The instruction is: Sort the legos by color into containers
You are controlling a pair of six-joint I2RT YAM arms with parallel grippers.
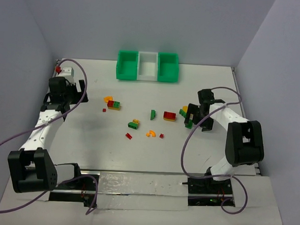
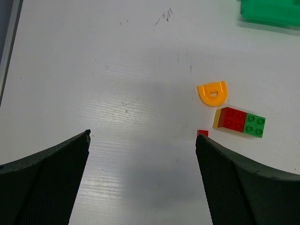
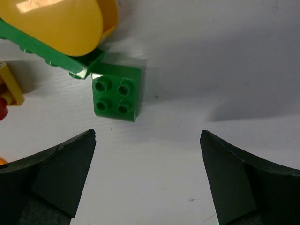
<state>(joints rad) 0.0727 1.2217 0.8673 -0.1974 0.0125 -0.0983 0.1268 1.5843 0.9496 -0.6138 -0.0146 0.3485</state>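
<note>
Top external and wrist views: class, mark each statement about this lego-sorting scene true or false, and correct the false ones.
1. The containers have a white bin in the middle. True.
2. The left gripper holds the orange curved lego. False: it is open and empty; that lego lies on the table.
3. The right gripper is open. True.
4. The green four-stud lego sits in a bin. False: it lies on the table, ahead of the right gripper's fingers.
</note>
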